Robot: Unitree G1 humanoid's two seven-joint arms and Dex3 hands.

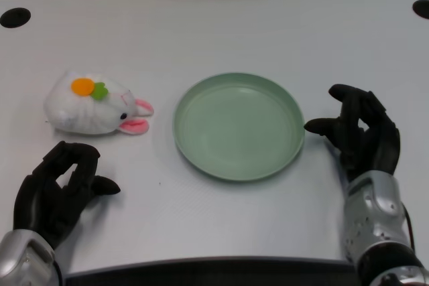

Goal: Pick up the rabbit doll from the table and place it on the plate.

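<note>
A white rabbit doll [90, 104] with pink ears and an orange-and-green carrot patch lies on the table at the left. A pale green round plate [238, 126] sits in the middle, with nothing on it. My left hand [57, 192] rests near the table's front left, just below the doll and apart from it; its fingers are loosely curled and it holds nothing. My right hand [358, 132] waits beside the plate's right rim.
The white table [221, 38] stretches back to a curved far edge. Two dark round holes mark its far corners, one at the left [15, 17] and one at the right [421, 9]. The front edge runs along the picture's bottom.
</note>
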